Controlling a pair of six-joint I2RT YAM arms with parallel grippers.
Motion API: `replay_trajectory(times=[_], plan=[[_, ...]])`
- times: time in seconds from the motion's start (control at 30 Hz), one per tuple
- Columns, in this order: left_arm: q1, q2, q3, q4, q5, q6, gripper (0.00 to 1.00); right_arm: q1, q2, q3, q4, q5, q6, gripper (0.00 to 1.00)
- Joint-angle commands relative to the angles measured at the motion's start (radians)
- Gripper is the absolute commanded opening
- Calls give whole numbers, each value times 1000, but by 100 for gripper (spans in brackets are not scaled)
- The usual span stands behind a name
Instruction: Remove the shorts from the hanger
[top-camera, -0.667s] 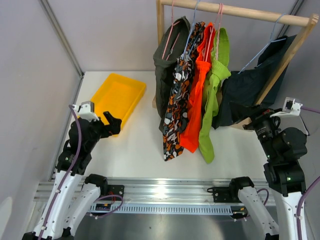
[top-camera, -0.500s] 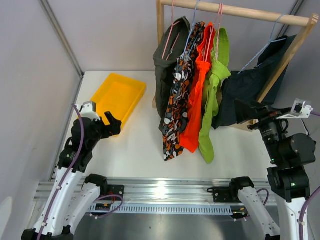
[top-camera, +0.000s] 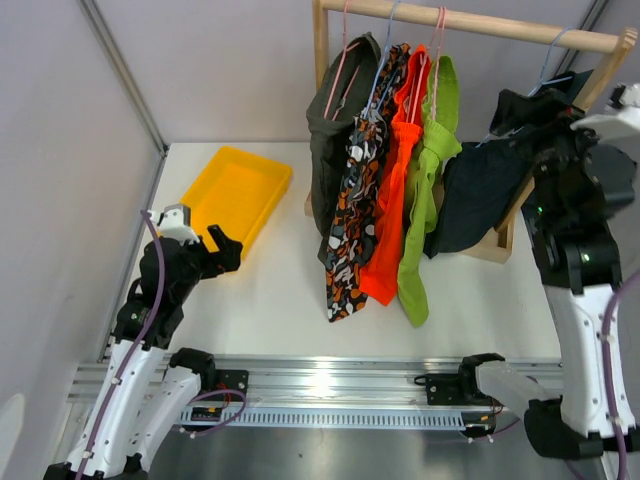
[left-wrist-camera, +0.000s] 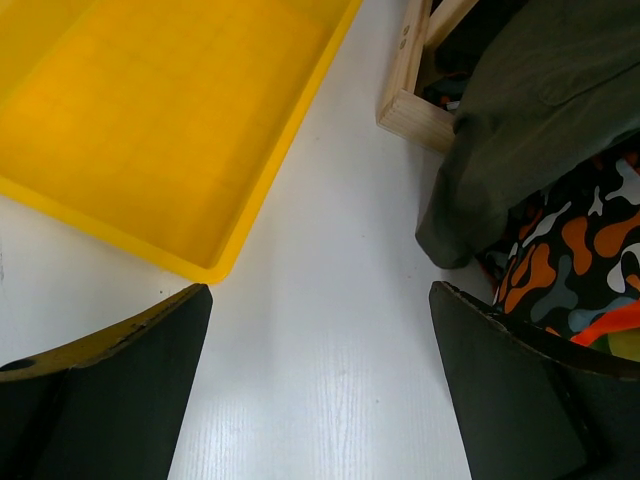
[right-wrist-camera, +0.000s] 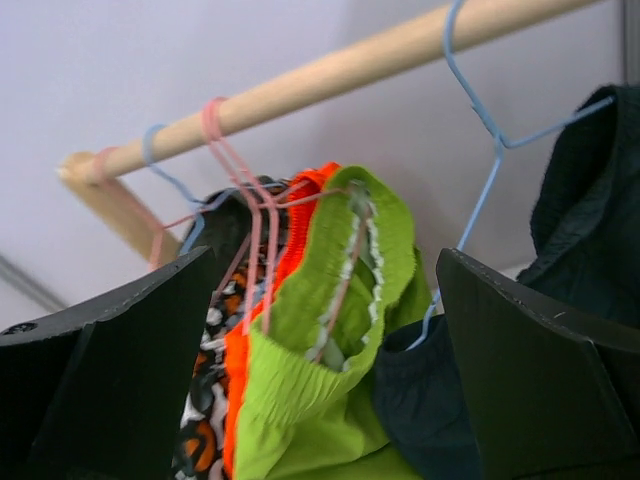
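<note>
Waiting at far left: left gripper (top-camera: 224, 246) sits low over the white table (top-camera: 280, 290), jaws wide apart, nothing held.
Yellow tray (top-camera: 235, 195): just beyond that gripper, lying flat on the table; judged the likely drop point.
Wooden rail (top-camera: 480, 22): spans the rear of the scene and carries all five shorts on thin wire hangers.
Olive shorts (top-camera: 330, 150): leftmost, beside the rack's upright.
Camouflage shorts (top-camera: 355, 220): next along, touching the olive pair, hanging long.
Orange shorts (top-camera: 395, 200): pressed between the camouflage and green pairs.
Lime green shorts (top-camera: 425, 200): elastic waistband bunched over a pink hanger, seen close in the right wrist view.
Navy shorts (top-camera: 480, 185): apart from the others, draped on a blue hanger (top-camera: 520, 100).
Right gripper (top-camera: 512, 112): raised near the rail by the blue hanger, jaws wide apart, nothing held.
Handling, judged: light, limp cloth that sags and slides; hangers likely swing or unhook if tugged.
Grasp point, judged: pinch the gathered waistband just below the hanger wire and draw it off sideways.
</note>
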Motion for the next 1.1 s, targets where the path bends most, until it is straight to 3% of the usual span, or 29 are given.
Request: replay_trajectory(times=[0.0, 0.13, 0.3, 0.77, 0.83, 0.97, 1.0, 1.07], plan=[[-4, -12, 20, 17, 27, 14, 97, 0, 84, 53, 45, 128, -24, 99], [-5, -25, 15, 22, 30, 14, 97, 0, 170, 104, 4, 314, -4, 92], [-10, -24, 15, 20, 30, 14, 96, -1, 253, 147, -45, 399, -7, 88], [-13, -27, 12, 23, 58, 14, 96, -30, 365, 112, -42, 409, 31, 78], [-13, -25, 14, 20, 59, 14, 97, -32, 376, 104, -35, 392, 31, 66], [-13, -25, 12, 20, 61, 14, 96, -32, 382, 92, -24, 381, 33, 61], [-15, -25, 12, 22, 61, 14, 96, -35, 380, 90, -24, 381, 31, 51], [-15, -24, 12, 22, 61, 14, 96, -40, 379, 90, -24, 372, 33, 44]])
